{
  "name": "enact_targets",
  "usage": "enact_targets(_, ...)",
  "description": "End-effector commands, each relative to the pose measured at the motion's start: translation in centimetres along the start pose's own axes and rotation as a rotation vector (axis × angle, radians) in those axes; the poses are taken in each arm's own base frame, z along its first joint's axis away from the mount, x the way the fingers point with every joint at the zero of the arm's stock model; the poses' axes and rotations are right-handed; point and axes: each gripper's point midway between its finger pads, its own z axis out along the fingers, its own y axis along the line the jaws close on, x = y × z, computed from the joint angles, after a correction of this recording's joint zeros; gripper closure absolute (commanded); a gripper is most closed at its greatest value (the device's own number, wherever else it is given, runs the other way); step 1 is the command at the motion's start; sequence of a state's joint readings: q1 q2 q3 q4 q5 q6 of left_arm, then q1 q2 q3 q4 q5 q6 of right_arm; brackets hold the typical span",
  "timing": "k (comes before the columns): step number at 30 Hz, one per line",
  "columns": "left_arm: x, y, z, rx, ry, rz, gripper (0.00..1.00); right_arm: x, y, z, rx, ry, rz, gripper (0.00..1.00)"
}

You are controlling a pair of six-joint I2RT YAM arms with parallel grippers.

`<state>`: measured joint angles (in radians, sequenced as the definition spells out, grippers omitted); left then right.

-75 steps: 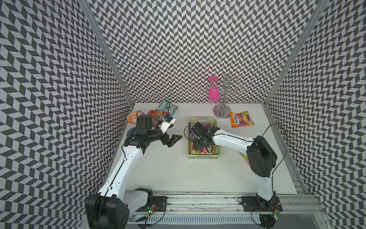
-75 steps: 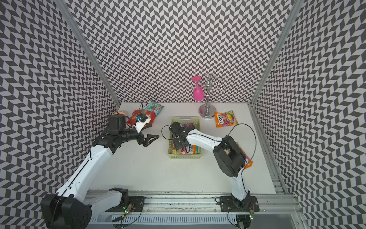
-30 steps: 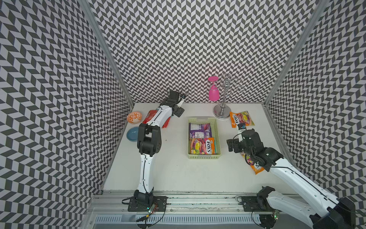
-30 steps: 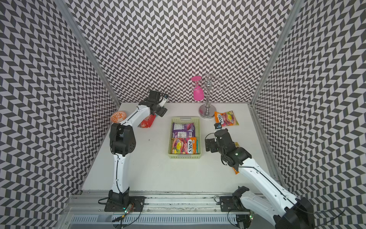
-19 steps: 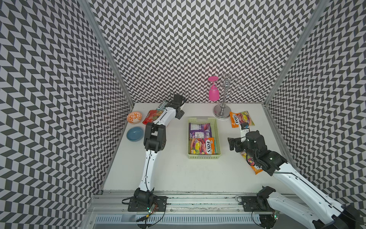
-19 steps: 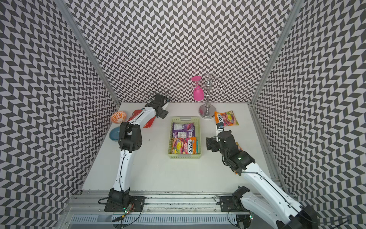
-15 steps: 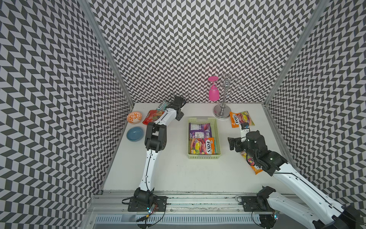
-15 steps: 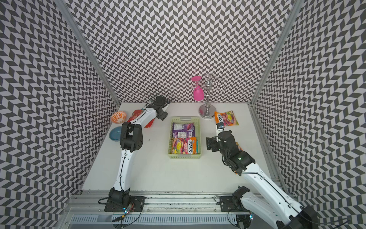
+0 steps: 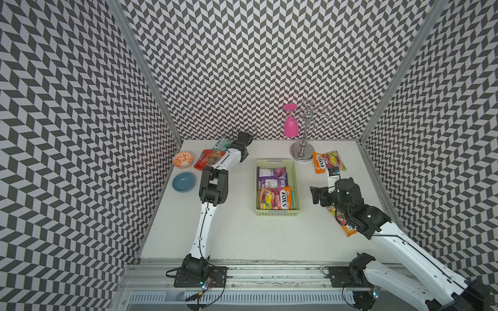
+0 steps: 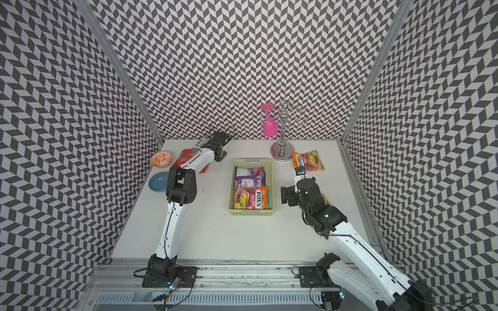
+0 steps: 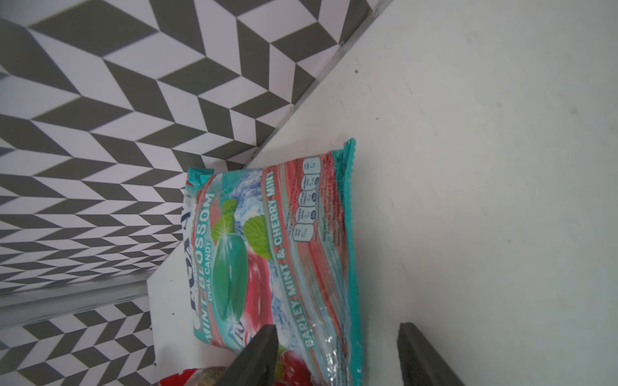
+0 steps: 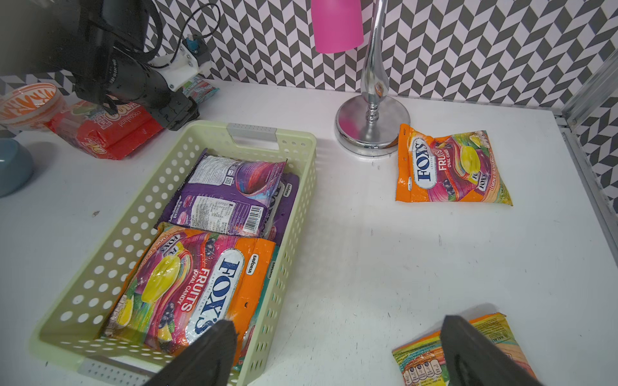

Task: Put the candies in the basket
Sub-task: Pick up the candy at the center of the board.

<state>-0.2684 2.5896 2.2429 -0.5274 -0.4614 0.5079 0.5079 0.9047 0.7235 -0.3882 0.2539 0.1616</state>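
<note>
- Left gripper (image 11: 337,331): jaws apart, straddling teal bag (image 11: 277,254) edge.
- Right gripper (image 12: 337,324): jaws spread wide, empty, between basket (image 12: 301,173) and orange bag (image 12: 424,361).
- Purple bag (image 12: 234,197) lies in basket.

Bright, even light falls from overhead; shadows on the table (image 9: 242,242) are soft and short. Both top views are sharp, with the walls (image 9: 80,134) splaying outward at the edges. Glare streaks the chrome stand (image 12: 371,127) and the glossy teal bag (image 11: 284,267). In both wrist views the near fingers (image 12: 207,354) are soft, out of focus.
</note>
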Motion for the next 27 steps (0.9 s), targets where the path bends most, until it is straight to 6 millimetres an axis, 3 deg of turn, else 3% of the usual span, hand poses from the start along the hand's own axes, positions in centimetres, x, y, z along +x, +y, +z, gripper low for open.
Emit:
enact_targets(1, 2.7, -1.2, 2.5, 0.008, 0.075, 0.045, 0.44, -1.1, 0.1, -0.4, -0.013, -0.057, 0.019, 0.01)
enact_targets(8, 3.7, -1.1, 3.9, 0.009, 0.095, 0.051, 0.51, -1.1, 0.2, -0.3, -0.015, -0.054, 0.018, 0.01)
enact_targets(16, 2.9, -1.3, 2.7, 0.053, 0.071, 0.033, 1.00, -1.2, 0.3, -0.3, -0.021, -0.058, 0.013, 0.01)
enact_targets(27, -1.8, 1.3, -3.0, 0.063, -0.053, -0.020, 1.00, -1.2, 0.1, -0.4, -0.013, -0.063, 0.014, 0.01)
